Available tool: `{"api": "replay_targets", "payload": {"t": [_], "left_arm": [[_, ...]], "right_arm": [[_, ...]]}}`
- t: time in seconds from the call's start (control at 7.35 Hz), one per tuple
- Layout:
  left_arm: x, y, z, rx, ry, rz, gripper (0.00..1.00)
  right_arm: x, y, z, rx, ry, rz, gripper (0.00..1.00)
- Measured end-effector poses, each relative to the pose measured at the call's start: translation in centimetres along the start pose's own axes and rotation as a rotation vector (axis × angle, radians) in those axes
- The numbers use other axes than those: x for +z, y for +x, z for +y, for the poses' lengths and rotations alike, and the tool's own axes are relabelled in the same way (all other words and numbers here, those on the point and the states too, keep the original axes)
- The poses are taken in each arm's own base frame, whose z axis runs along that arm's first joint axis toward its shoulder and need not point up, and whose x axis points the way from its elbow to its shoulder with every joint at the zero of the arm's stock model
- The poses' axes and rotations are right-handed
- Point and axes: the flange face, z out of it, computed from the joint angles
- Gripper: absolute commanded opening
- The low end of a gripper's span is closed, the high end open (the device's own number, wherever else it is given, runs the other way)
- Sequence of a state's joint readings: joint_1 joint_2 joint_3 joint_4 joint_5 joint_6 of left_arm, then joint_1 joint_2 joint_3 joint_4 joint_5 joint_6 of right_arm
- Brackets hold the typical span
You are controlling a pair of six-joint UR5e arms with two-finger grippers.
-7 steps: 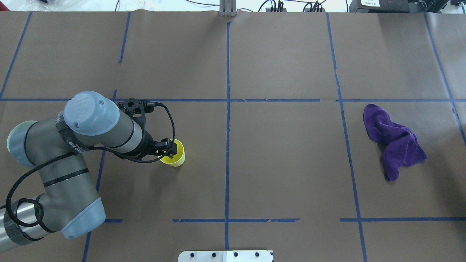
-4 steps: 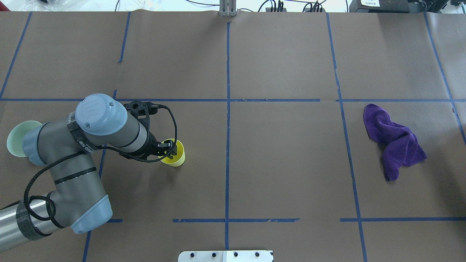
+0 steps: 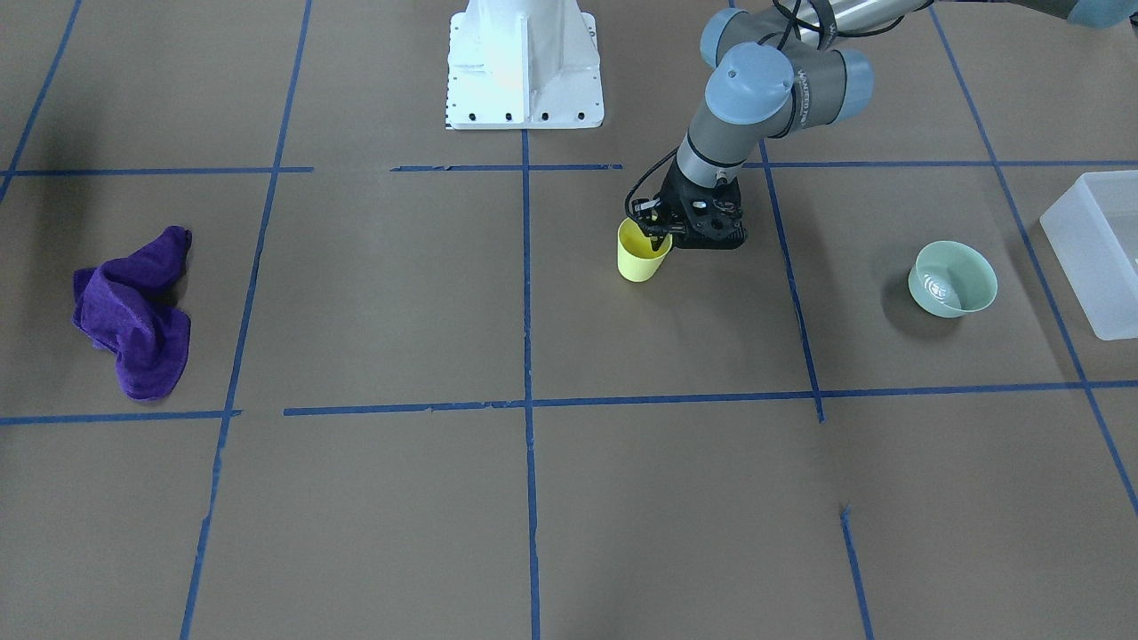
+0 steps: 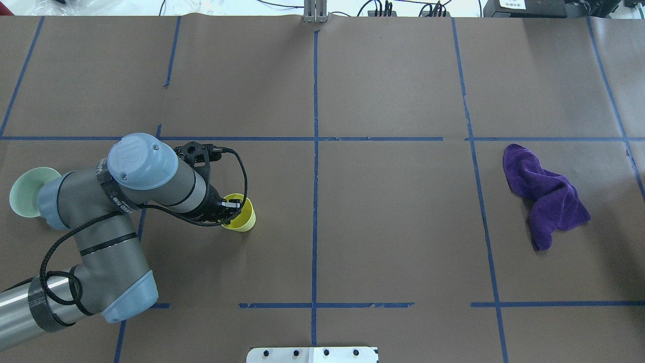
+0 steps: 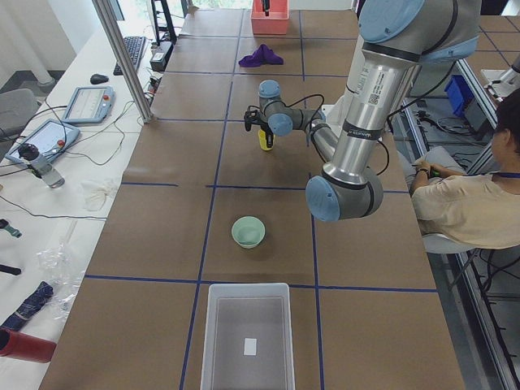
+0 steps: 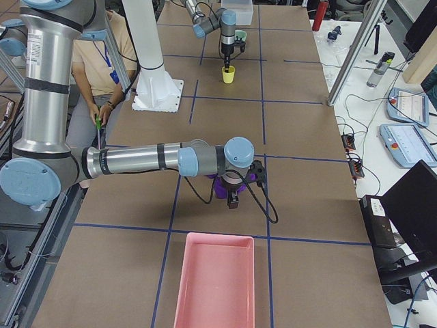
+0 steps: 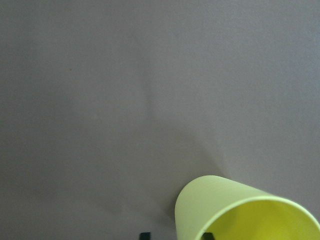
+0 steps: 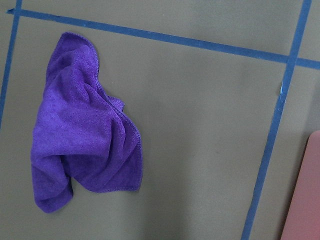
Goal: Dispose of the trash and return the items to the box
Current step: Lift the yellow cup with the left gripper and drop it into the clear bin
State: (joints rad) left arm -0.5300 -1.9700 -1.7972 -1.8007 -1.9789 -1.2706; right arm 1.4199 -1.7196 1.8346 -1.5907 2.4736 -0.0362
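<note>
Where the yellow cup (image 3: 642, 258) sits near the middle of the brown surface (image 3: 676, 498), our left hand (image 3: 656, 233) has its fingers closing on the cup's rim, one finger inside and one outside. We see the green bowl (image 3: 953, 278) alone between the cup and the white box (image 3: 1098, 258) at the surface's end. Our right hand (image 6: 233, 197) hangs over the purple cloth (image 3: 133, 329); we cannot tell if it is open.

The bench (image 4: 393, 227) is viewed steeply from above by two opposed cameras and lengthwise from both ends. The cup (image 7: 220, 200) is framed closely by the left wrist camera, the cloth (image 8: 85, 130) by the right; both are shared overhead.
</note>
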Motion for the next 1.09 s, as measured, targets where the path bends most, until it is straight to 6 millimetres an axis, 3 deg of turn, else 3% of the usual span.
{"api": "replay_targets", "payload": {"t": [0.14,0.27,0.41,0.54,0.68,0.82,1.09], "left_arm": [[-1.2,0.3,0.1,-0.003,0.008,0.011,0.0],[-4.6,0.1,-0.6,-0.02,0.04,0.02,0.0],[-9.8,-1.5,-3.1,-0.036,0.105,0.01,0.0],[-14.5,-4.3,-4.9,-0.018,0.161,-0.025,0.0],[-17.9,-8.4,-5.6,0.027,0.192,-0.08,0.0],[-21.0,-14.0,-6.4,0.098,0.206,-0.133,0.0],[-25.3,-27.6,-7.5,0.296,0.143,-0.2,0.0]], "right_arm": [[0.0,0.0,0.0,0.001,0.0,-0.001,1.0],[0.0,-0.1,-0.1,0.001,0.001,-0.002,1.0],[-0.1,-0.2,-0.1,0.0,0.002,-0.004,1.0],[-0.1,-0.2,-0.1,-0.006,0.004,-0.006,1.0],[-0.1,-0.3,-0.1,-0.02,0.012,-0.006,1.0],[-0.1,-0.3,0.1,-0.034,0.024,-0.005,1.0],[-0.1,-0.2,0.3,-0.048,0.036,-0.008,1.0]]}}
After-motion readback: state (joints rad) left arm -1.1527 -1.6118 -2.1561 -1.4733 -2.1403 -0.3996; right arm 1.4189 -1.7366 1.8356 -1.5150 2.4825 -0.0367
